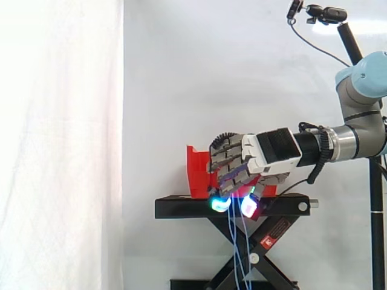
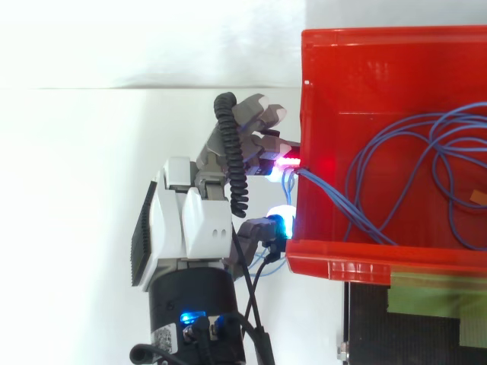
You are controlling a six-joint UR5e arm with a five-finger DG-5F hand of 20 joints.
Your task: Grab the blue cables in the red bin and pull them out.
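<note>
The glowing fingertips [image 1: 219,204] curl down and inward against the thumb, pinching the blue cables [image 2: 445,175] between them; in the side view one pad glows cyan and the other white with magenta, while in the top view they glow red and cyan. In the side view thin blue strands hang from the pinch toward 6 o'clock, passing in front of the black stand [image 1: 181,208]. In the top view the strands run from the pads toward 3 o'clock, cross the rim of the red bin [image 2: 365,262] and join the loose loops lying on the bin's floor, mostly toward its 3 o'clock side. The hand [image 2: 190,220] sits just outside the bin's wall, at 9 o'clock of it in the top view, fingertips touching or just beside the rim. In the side view the hand covers the bin's front, and the arm [image 1: 363,84] reaches in from 3 o'clock. A white curtain [image 1: 60,151] hangs behind.
</note>
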